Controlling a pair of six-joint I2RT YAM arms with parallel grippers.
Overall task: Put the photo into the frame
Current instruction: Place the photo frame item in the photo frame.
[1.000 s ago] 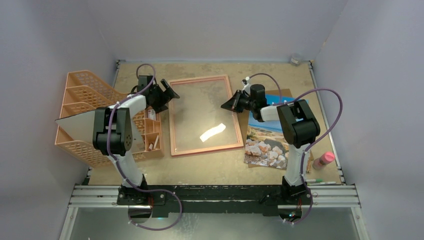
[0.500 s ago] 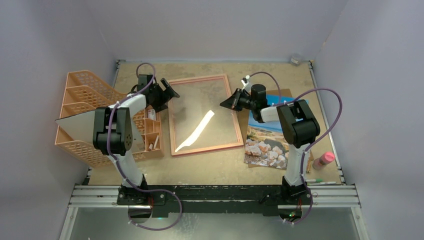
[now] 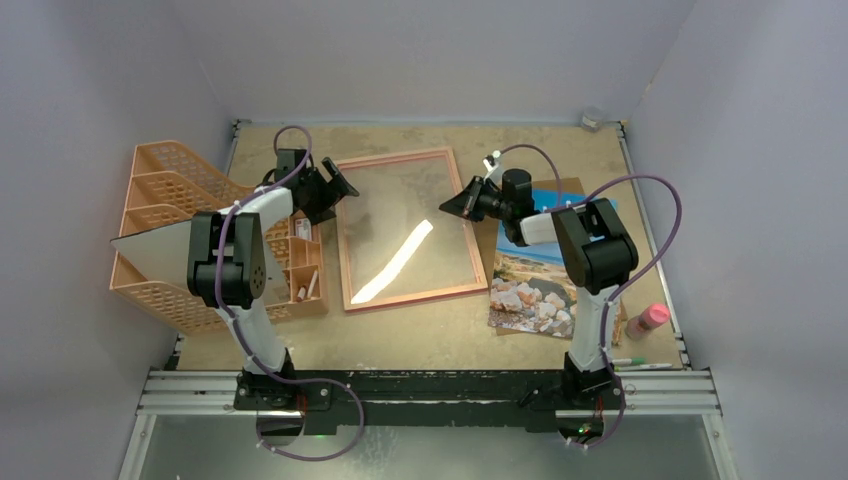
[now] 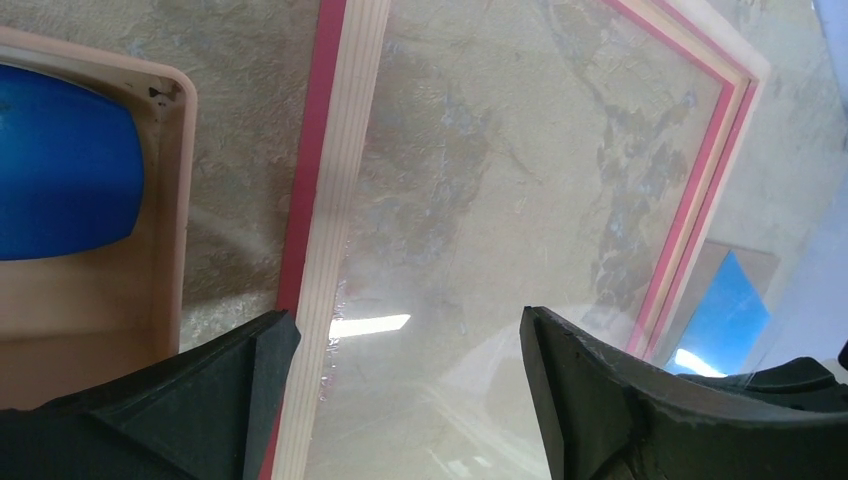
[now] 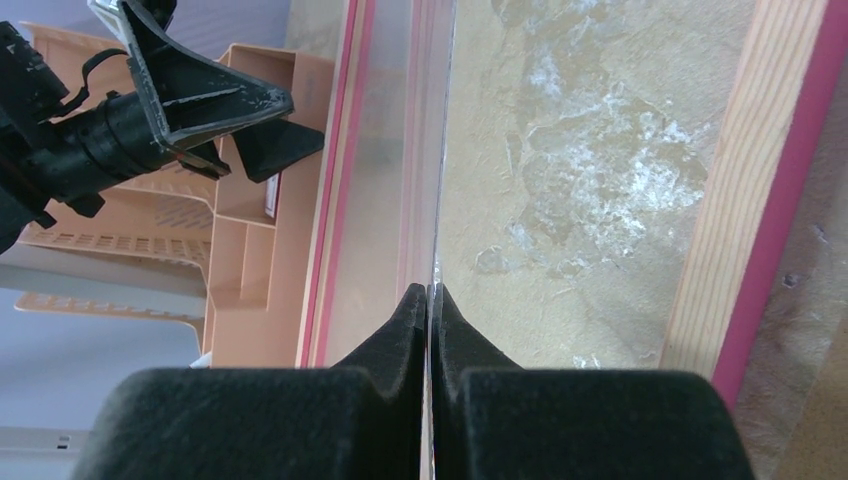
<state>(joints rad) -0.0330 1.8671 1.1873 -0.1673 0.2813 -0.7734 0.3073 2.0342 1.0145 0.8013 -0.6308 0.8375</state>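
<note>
The frame (image 3: 410, 296) lies flat mid-table, pale wood back up, pink-red at its outer edge; it also shows in the left wrist view (image 4: 335, 160) and the right wrist view (image 5: 760, 170). My right gripper (image 3: 452, 208) (image 5: 430, 292) is shut on the right edge of a clear pane (image 5: 440, 150) that tilts up from the frame. My left gripper (image 3: 343, 187) (image 4: 405, 345) is open and empty over the frame's left rail. The photo (image 3: 530, 285) lies picture up to the right of the frame, partly under my right arm.
An orange mesh organiser (image 3: 170, 190) stands left of the frame, close to my left arm. A brown backing board (image 3: 572, 186) lies under the photo's far end. A pink bottle (image 3: 647, 319) and pens (image 3: 640, 364) lie at the near right corner.
The glare on the clear pane has grown from a short patch into a long streak, so the pane has tilted. My right gripper has shifted slightly. My left gripper has stayed put.
</note>
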